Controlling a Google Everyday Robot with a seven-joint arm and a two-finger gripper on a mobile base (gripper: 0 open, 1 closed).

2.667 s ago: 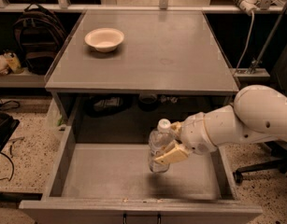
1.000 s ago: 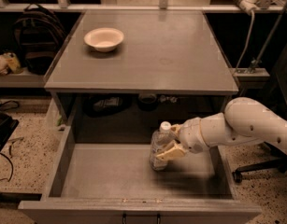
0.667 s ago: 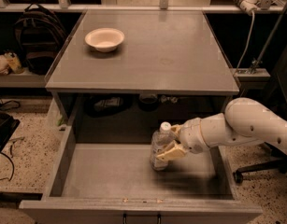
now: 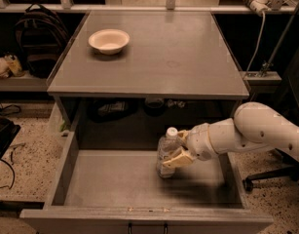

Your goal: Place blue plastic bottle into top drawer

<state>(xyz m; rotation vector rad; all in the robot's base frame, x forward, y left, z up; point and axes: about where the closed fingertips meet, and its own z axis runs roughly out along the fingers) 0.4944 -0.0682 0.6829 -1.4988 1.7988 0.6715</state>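
Note:
The blue plastic bottle (image 4: 165, 152) stands upright inside the open top drawer (image 4: 115, 184), its base at or just above the grey floor, right of the middle. It is clear with a white cap. My gripper (image 4: 178, 150) reaches in from the right on a white arm and its tan fingers (image 4: 177, 159) are opening around the bottle's body. The drawer is pulled fully out below the tabletop.
A white bowl (image 4: 109, 41) sits on the grey tabletop (image 4: 178, 52) at the back left. Dark items lie in the recess behind the drawer. A backpack (image 4: 37, 43) stands at the left, a chair base (image 4: 266, 182) at the right.
The gripper has lowered slightly with the bottle since the earliest frame. Over the last second nothing has visibly moved.

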